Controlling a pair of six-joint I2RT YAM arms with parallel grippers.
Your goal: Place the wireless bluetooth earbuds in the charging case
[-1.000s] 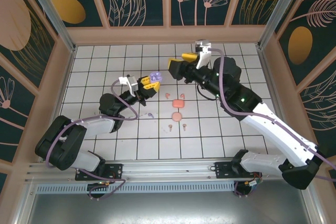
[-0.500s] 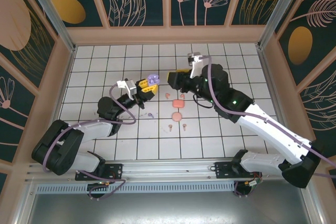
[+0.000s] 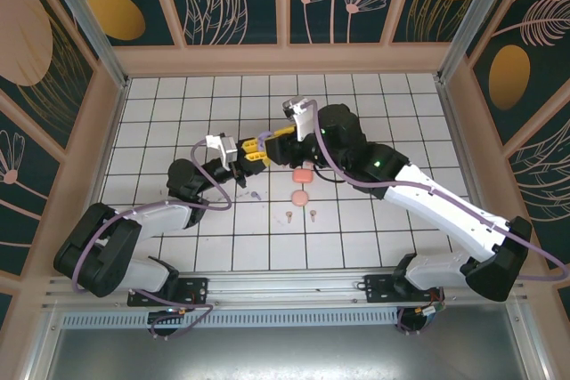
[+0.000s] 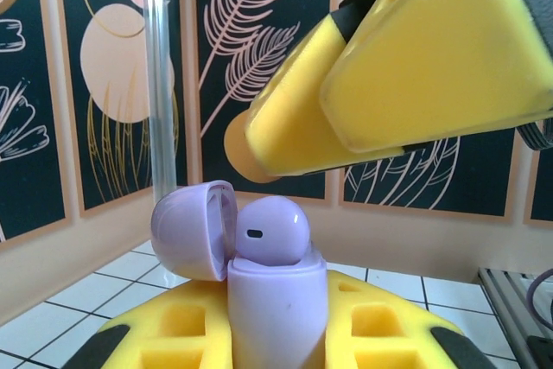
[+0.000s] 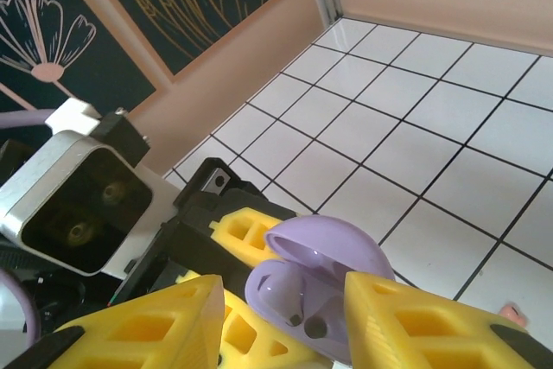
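Because the case (image 4: 272,300) is small and smooth, the left tool (image 4: 276,343) pinches its body firmly from both sides. It holds the case upright above the bench (image 3: 178,113), probably so that the open top faces up and cannot slide away when something pushes on it. The lid (image 4: 194,226) hangs open to one side, which leaves the wells free. One lilac bud (image 4: 272,231) sits in the case with its round head above the rim, so I judge it is not fully seated. The right tool (image 5: 285,308) hovers close over the case. In its own wrist view its fingers (image 5: 138,317) stand apart, with the lid and the open top between them, and I see nothing pinched in them. This place suits pressing the bud down or closing the lid; which of the two is planned I cannot tell. In the top view both tools meet in the middle of the bench, the left tool (image 3: 252,152) under the right tool (image 3: 276,141). A loose lilac bud (image 3: 256,193) lies on the tiles beside the left arm, likely the partner for the free well. Two pink buds (image 3: 289,215) lie nearer to the arm bases, close to two pink cases (image 3: 303,175). I can read no brand, label or writing on the case, the buds or the tools. The walls (image 3: 80,6) carry only drawings of leaves, flowers and large round shapes.
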